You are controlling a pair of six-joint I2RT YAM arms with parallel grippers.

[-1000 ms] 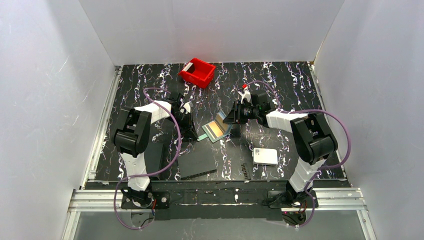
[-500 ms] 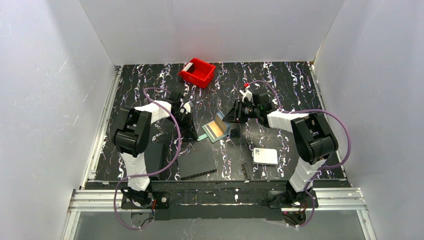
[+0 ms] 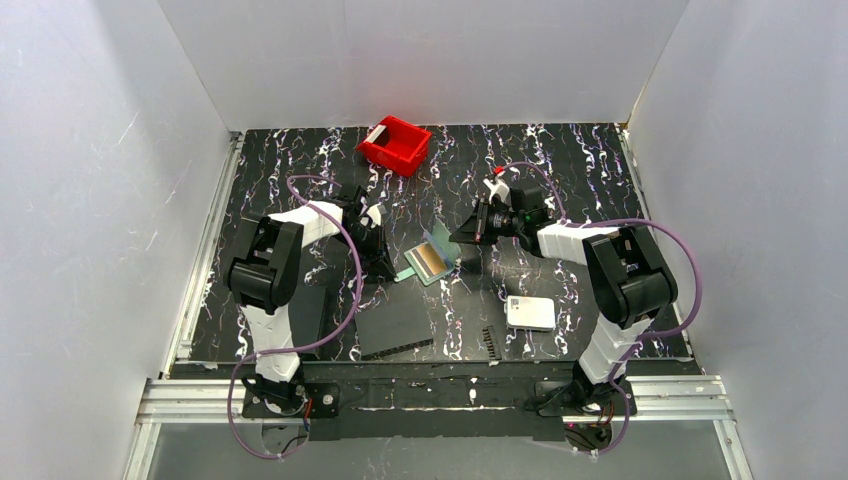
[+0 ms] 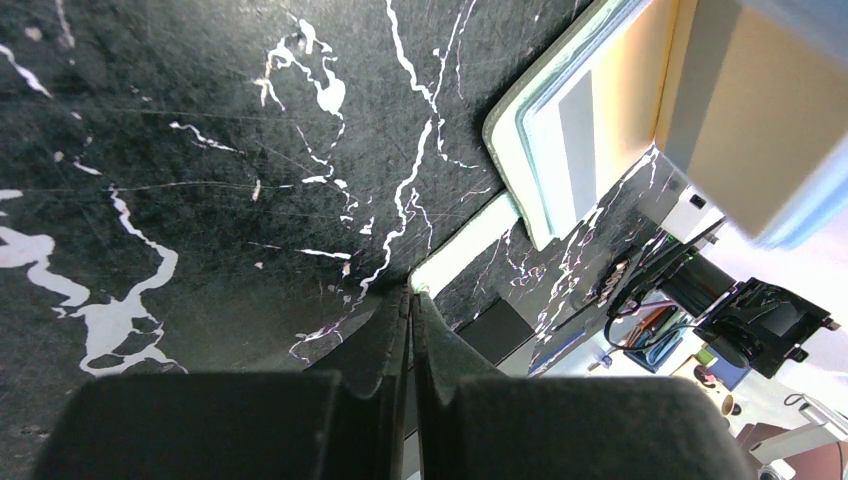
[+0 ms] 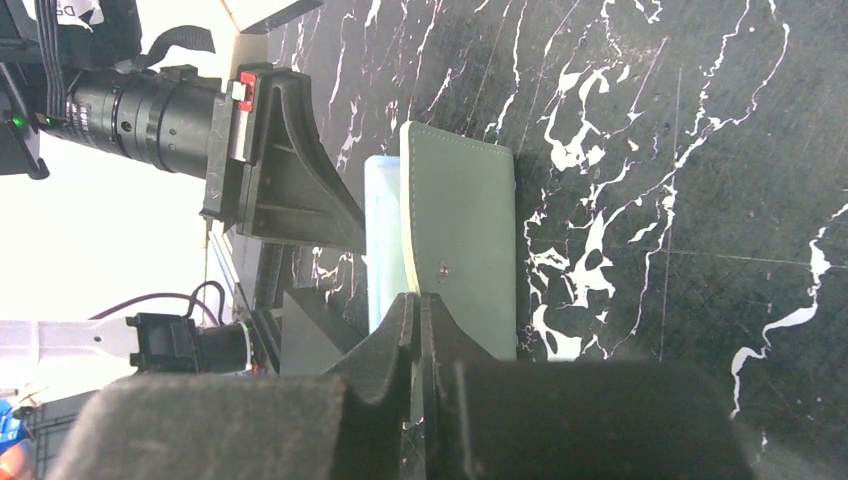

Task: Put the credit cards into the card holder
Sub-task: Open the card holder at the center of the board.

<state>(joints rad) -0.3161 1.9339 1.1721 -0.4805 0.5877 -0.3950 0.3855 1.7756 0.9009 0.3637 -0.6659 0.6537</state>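
since a second ago the right gripper (image 5: 416,300) has snapped shut, pinching the raised flap of the card holder (image 5: 460,240), which now stands steeper mid-table (image 3: 560,170). left gripper (image 4: 410,292) is clamped on the end of the holder's pale strap (image 4: 465,245). a white label (image 5: 85,10) atop the right wrist view is cut off, unreadable. that view shows the holder's grey-green outside with a stud (image 5: 441,267); the left wrist view shows its inside pockets, holding an orange card (image 4: 640,100) and a tan card (image 4: 760,110). red bin (image 3: 405,158) at the table's far edge holds a white card (image 3: 378,133).
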